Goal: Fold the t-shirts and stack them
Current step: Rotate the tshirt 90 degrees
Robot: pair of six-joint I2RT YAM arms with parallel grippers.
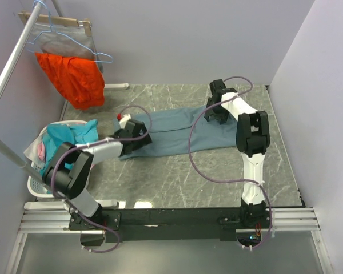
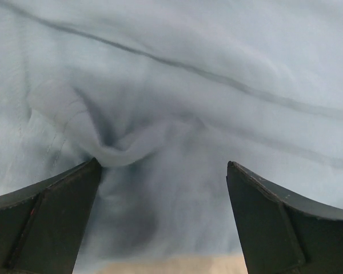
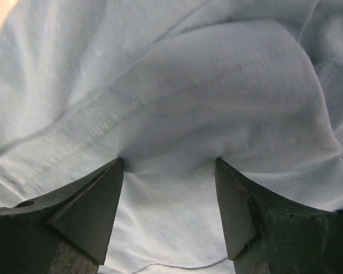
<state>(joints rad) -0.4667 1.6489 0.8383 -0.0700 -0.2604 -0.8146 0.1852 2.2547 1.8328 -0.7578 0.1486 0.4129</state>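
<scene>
Slate-blue cloth t-shirt (image 1: 174, 134) lies across grey marbled bench (image 1: 217, 171), nearer far edge. Left gripper (image 2: 163, 165) and right gripper (image 3: 168, 161) both released, jaws splayed over puckered cloth. Fold likely just beginning; next move calls for pinching and lifting together.

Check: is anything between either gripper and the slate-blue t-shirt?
Nothing visible. The left gripper and right gripper are both down on the t-shirt itself, jaws open and pressing straight into its bunched cloth.

Grey marbled worktop (image 1: 177, 177) carries one slate-blue t-shirt (image 1: 167, 130), lying mostly flat across its middle, and one white laundry basket (image 1: 34, 185) holding clothes at its left edge.
</scene>
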